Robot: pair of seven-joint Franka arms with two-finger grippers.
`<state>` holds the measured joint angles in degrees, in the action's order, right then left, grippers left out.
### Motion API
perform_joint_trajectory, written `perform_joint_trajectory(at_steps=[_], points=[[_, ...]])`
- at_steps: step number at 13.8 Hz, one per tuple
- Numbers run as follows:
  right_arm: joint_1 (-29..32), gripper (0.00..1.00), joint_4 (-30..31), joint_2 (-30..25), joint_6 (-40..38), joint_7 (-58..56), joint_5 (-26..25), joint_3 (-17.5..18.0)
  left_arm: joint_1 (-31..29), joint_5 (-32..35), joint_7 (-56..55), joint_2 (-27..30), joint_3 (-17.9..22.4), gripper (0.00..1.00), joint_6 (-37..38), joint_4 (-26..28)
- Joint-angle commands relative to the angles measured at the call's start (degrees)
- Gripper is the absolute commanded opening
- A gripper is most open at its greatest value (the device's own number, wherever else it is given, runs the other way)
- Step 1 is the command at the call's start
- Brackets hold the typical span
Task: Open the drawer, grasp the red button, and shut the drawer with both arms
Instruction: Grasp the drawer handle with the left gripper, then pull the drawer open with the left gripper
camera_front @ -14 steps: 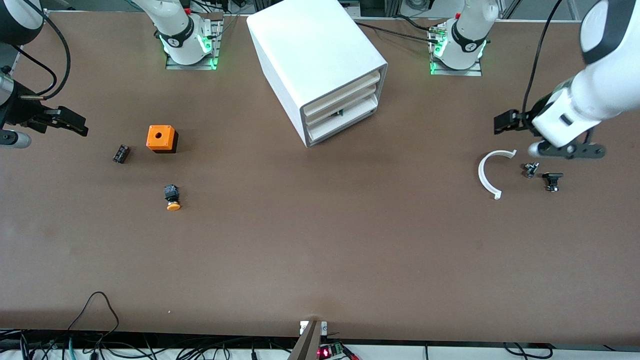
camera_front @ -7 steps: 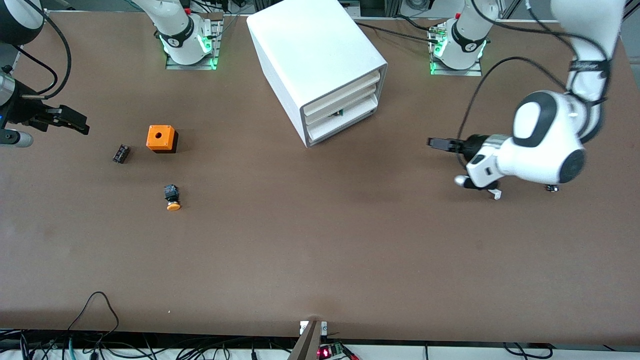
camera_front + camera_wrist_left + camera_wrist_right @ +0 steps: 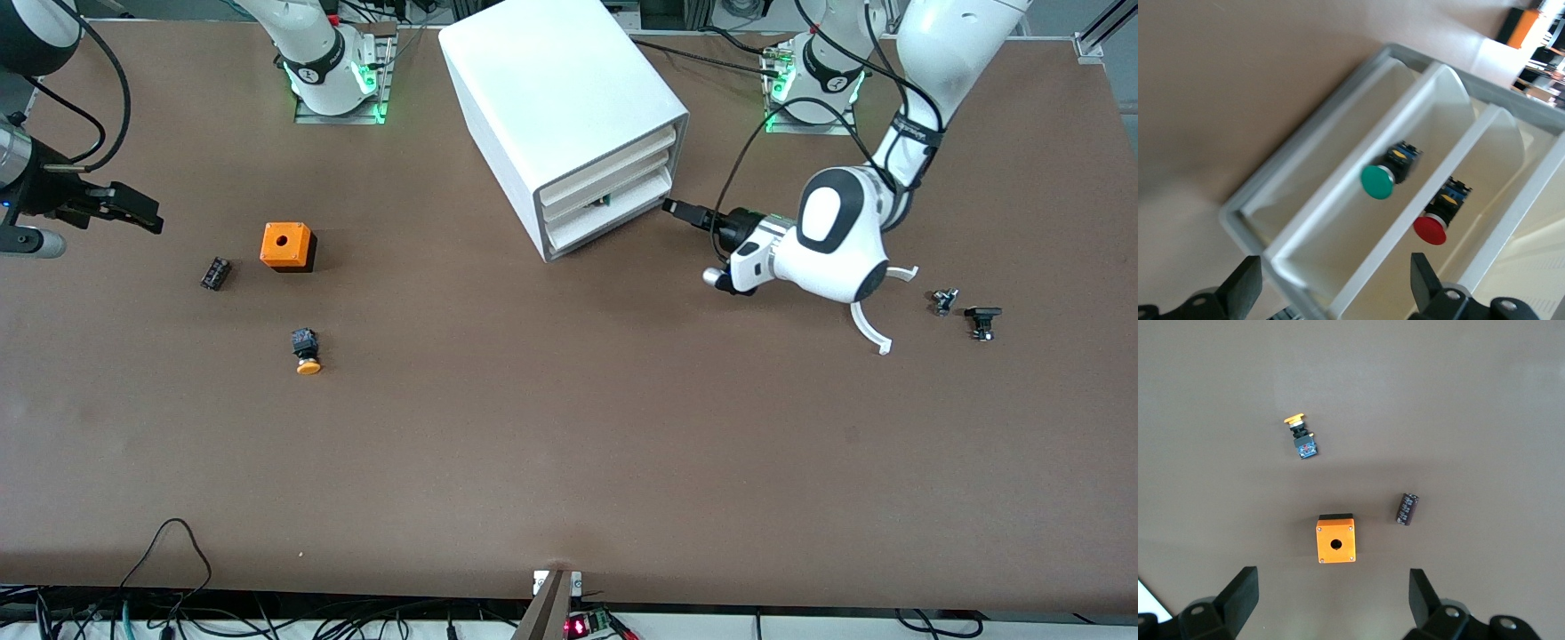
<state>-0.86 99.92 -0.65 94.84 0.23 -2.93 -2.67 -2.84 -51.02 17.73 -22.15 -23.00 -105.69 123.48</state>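
Note:
The white cabinet (image 3: 569, 107) stands at the table's back middle, all three drawers pushed in. The drawer (image 3: 622, 222) is the lowest. My left gripper (image 3: 677, 210) is open, close in front of the drawer fronts at the corner toward the left arm's end. The left wrist view looks between the open fingers (image 3: 1333, 283) into the cabinet front. There the red-capped button (image 3: 1430, 229) lies one level from a green-capped one (image 3: 1377, 181). Which drawer holds it I cannot tell. My right gripper (image 3: 142, 213) waits open over the right arm's end of the table, empty in its wrist view (image 3: 1331, 597).
An orange box (image 3: 286, 246), a small black cylinder (image 3: 215, 273) and an orange-capped button (image 3: 306, 351) lie below the right gripper. A white curved piece (image 3: 867, 331) and two small black parts (image 3: 944, 300) (image 3: 982, 320) lie beside the left arm.
The left arm has swung from the left arm's end of the table over to the cabinet's drawer fronts. The right arm has barely moved.

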Motion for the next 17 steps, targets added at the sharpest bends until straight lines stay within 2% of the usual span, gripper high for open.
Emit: perform_joint_trajectory(at_steps=[1,6,8,9,10,11,12,15,17], points=[[0.50,1.00,-0.51,-0.59,-0.89,0.65,-0.50,1.09,-0.41,-4.34,2.74,1.76,-3.44,0.95,-1.97,3.08],[0.59,1.00,-0.51,-0.50,-0.89,0.65,-0.23,0.82,0.03,-6.80,2.83,1.76,-8.90,0.86,-7.76,5.45],[0.59,1.00,-0.51,-0.50,-0.98,0.65,-0.23,0.74,0.99,-7.60,2.83,1.24,-9.52,0.81,-10.05,6.16],[0.59,1.00,-0.51,-0.50,-0.98,0.65,-0.23,0.74,1.08,-7.60,2.83,1.15,-9.69,0.71,-10.41,6.34],[0.59,1.00,-0.51,-0.50,-0.98,0.65,-0.23,0.74,1.08,-7.60,2.83,1.15,-9.70,0.48,-10.50,6.69],[0.59,1.00,-0.51,-0.50,-0.98,0.65,-0.23,0.74,1.17,-7.60,2.83,1.06,-9.78,0.12,-10.41,6.78],[0.59,1.00,-0.60,-0.50,-0.98,0.56,-0.58,0.74,1.17,-7.51,2.74,1.15,-9.70,0.00,-10.24,6.78],[0.50,1.00,-1.39,-0.32,-0.97,0.12,-0.76,1.00,0.30,-6.37,2.48,1.41,-8.91,0.00,-10.50,6.43],[0.24,1.00,-2.62,0.47,-0.98,0.03,-0.67,1.18,-0.58,-2.61,2.57,1.68,-4.62,0.00,-11.29,4.86]])
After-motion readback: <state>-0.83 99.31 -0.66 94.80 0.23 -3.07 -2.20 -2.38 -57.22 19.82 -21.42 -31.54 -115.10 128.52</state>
